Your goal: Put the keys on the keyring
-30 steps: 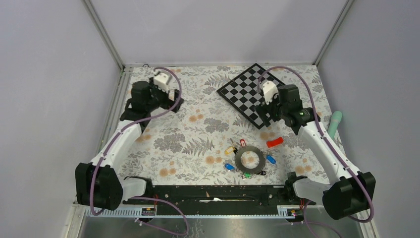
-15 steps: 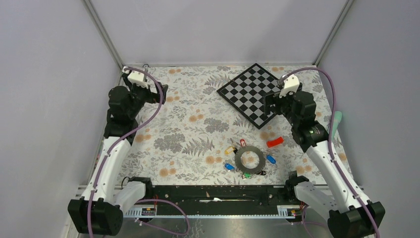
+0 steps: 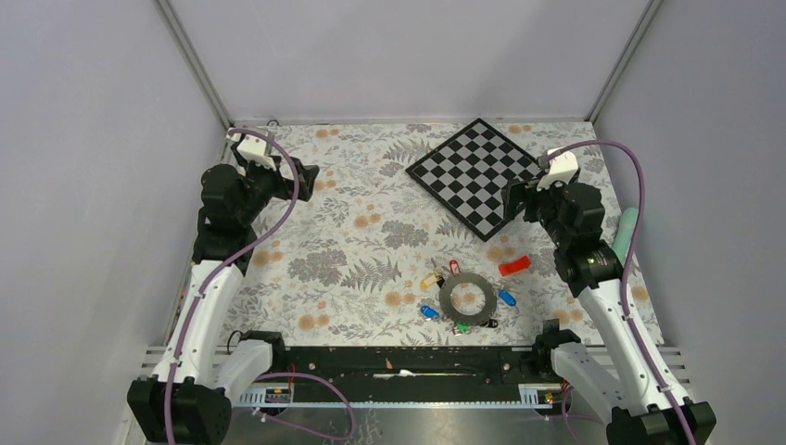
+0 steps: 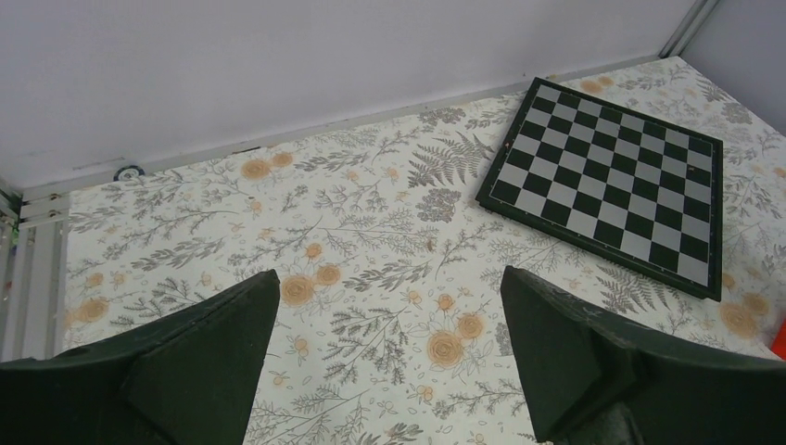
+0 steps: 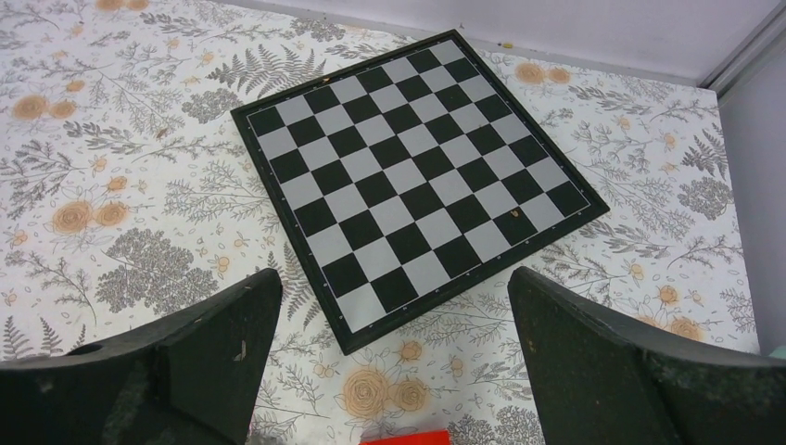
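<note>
Left gripper (image 4: 389,278), right gripper (image 5: 394,273) — both aloft, jaws wide apart.

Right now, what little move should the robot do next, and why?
Probably bring the right claw toward the keys lying around the keyring: it and the left claw are open, empty, and far up the table from them.

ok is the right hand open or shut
Open: the right hand holds nothing, its fingers wide apart in the wrist view, the chequered board showing between them.

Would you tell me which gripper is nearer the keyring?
Right. The right gripper hovers beyond the keyring, by the chessboard; the left gripper is far off near the back-left corner.
</note>
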Controlling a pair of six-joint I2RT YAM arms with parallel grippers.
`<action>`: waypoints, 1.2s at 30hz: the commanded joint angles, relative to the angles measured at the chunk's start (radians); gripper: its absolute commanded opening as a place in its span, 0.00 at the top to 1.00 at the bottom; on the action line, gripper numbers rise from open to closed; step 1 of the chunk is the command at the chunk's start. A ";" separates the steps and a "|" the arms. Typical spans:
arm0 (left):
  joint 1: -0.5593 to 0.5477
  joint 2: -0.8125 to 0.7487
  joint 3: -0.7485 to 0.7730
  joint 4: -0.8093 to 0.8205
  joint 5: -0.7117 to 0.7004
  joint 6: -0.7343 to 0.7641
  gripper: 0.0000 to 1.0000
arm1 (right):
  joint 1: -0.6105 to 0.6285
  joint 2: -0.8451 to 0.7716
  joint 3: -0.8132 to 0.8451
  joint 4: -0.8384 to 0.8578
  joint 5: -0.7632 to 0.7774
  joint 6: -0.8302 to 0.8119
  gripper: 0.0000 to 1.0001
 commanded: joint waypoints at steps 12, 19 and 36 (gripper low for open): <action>0.019 -0.008 -0.033 0.029 0.081 0.038 0.01 | -0.006 -0.019 0.016 -0.008 -0.080 -0.069 0.00; 0.023 0.003 -0.025 0.025 0.099 0.038 0.01 | -0.006 -0.012 0.053 -0.045 -0.072 -0.077 0.00; 0.023 0.025 -0.003 0.017 0.165 0.015 0.01 | -0.012 -0.028 0.038 -0.034 -0.086 -0.075 0.01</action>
